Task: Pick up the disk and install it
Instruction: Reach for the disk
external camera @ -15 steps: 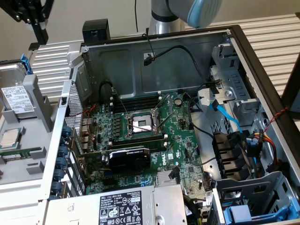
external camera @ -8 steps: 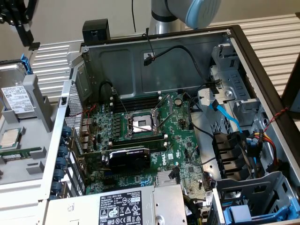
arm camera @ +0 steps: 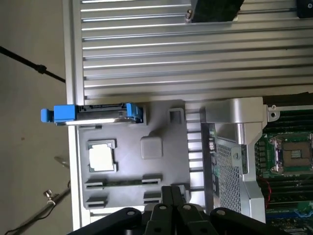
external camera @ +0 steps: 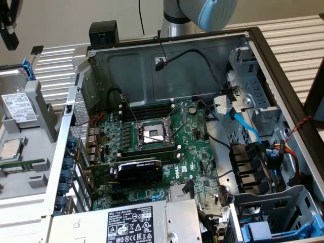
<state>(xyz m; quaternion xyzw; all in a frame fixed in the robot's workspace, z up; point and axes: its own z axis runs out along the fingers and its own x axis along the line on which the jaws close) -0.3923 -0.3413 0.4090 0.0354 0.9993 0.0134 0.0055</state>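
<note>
We find the gripper (arm camera: 173, 192) clenched on nothing, fingers pressed together, over the grey parts tray (arm camera: 164, 125). The disk (arm camera: 95, 113) stands on edge in its blue carrier at the tray edge bordering the ribbed table (arm camera: 195, 54), well apart from the gripper. Between them lie the CPU chip (arm camera: 101, 157) and a memory module (arm camera: 122, 182). The open computer case (external camera: 263, 48) stands just beside the tray, its perforated wall (arm camera: 226, 171) nearest. The drive cage (external camera: 255, 109) sits at the exterior view's right, crossed by blue cables (external camera: 248, 124).
</note>
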